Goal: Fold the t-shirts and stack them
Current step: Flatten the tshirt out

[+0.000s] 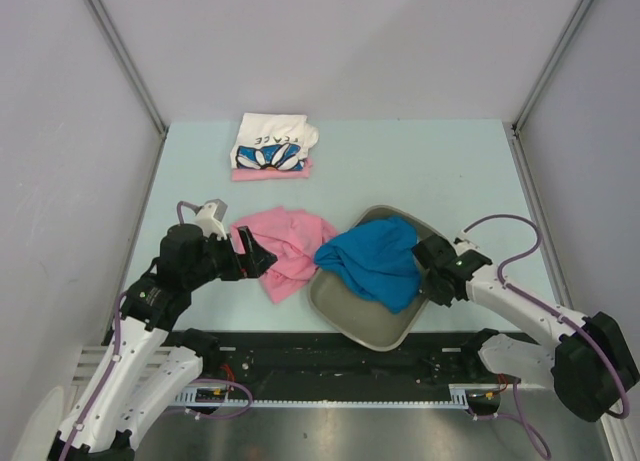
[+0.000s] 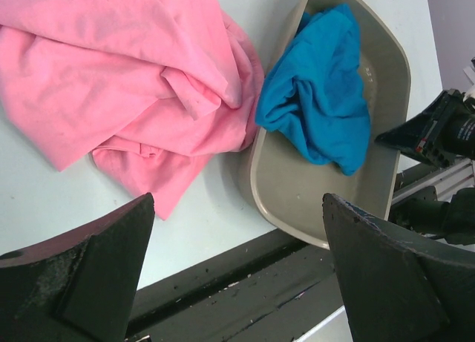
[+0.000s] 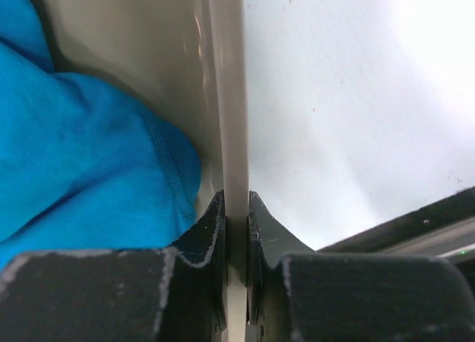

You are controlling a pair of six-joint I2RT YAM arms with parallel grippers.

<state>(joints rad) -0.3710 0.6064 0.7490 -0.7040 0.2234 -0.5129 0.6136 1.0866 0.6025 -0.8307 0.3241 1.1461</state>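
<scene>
right jaws: closed onto the thin rim of the grey-olive tray (image 3: 234,97), one finger inside the wall and one outside, with no cloth caught between them. the hold was on the tray and not on a shirt, most likely to steady or shift it so that its contents could be reached; this is a judgement only. the blue t-shirt (image 3: 74,149) lay bunched inside the tray, close against the inner wall and just beside the inner finger, ungripped.

left jaws: stood wide apart and empty, hanging above the near edge of the bench (image 2: 44,201). the crumpled pink t-shirt (image 2: 133,82) lay ahead of them, apart from both fingers, its far edge touching the tray's rim beside the blue one. the open stance suggested readiness to take up this shirt.

outer field: a white printed t-shirt (image 1: 272,141) lay folded on top of a second pink t-shirt (image 1: 272,173) at the far side of the bench, well apart from both arms. this pair appeared to be the stack already begun; the loose pink and blue shirts were not yet folded.
</scene>
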